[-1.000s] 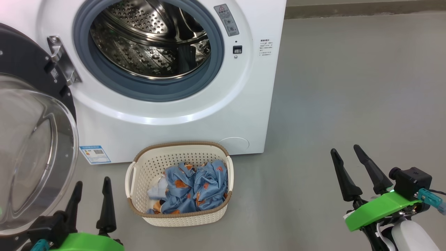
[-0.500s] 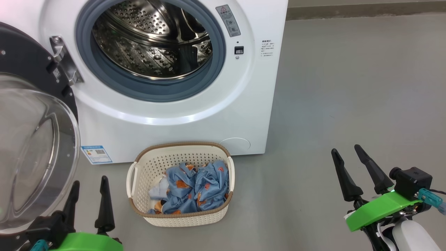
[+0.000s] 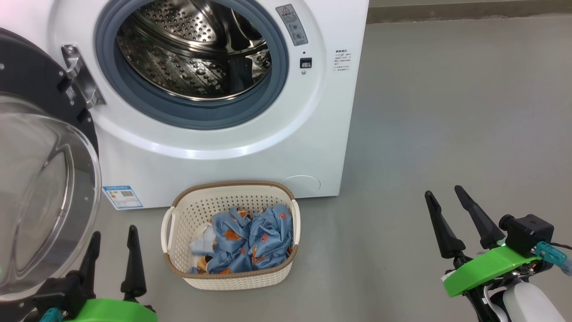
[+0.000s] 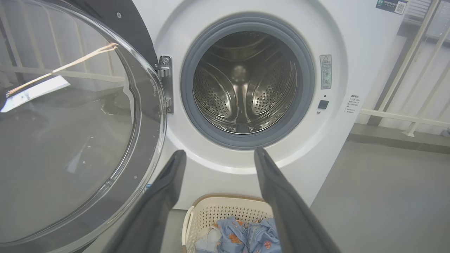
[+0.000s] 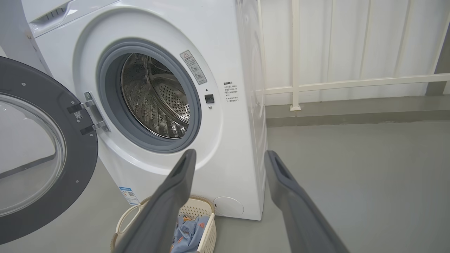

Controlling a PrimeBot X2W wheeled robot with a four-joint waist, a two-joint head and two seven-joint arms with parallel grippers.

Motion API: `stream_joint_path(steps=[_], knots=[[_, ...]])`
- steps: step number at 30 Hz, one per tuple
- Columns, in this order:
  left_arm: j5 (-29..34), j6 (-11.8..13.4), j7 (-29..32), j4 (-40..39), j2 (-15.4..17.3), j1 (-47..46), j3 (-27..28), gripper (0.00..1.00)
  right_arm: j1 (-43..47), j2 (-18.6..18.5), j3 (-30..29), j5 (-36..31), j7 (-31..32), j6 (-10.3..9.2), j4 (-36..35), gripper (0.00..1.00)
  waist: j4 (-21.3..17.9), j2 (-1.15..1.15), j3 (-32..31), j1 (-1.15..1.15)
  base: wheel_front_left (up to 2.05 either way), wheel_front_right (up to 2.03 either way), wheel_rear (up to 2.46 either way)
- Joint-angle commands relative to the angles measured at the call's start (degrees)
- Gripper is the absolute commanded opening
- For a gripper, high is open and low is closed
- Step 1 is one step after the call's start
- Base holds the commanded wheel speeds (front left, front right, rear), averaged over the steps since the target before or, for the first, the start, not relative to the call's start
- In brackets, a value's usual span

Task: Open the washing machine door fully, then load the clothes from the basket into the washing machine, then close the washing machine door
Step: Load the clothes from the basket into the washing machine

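Head view cuts off the washing machine door (image 3: 44,179) (open).

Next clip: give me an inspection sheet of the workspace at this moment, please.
Surface: smooth grey floor.
Job's things: washing machine door swung open leftward; washing machine drum looks empty; clothes piled in basket, in front of machine.
Clutter: nothing seen.
Grippers: left gripper and right gripper open, holding nothing, either side of basket.
Cables: teal plug with dark lead at right wrist.
Surroundings: white railing and wall beyond machine.
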Motion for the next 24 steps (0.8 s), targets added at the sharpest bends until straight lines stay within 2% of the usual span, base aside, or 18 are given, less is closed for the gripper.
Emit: stream_joint_path(steps=[1, 24], knots=[[0.5, -0.2, -0.4, -1.1, 0.8, -1.5, 2.2, 1.00, -0.5, -0.3, 0.8, -0.1, -0.7, 0.09, -1.5, 1.00, 0.0, 0.00, 0.0, 0.00, 0.39, -0.34, -0.06], [1.8, -1.2, -0.4, -1.0, -0.6, -2.5, 4.3, 1.00, -0.8, -0.4, 0.4, 0.1, -0.7, 0.09, -1.7, 1.00, 0.7, 0.00, 1.3, 0.00, 0.91, -0.90, 0.00]])
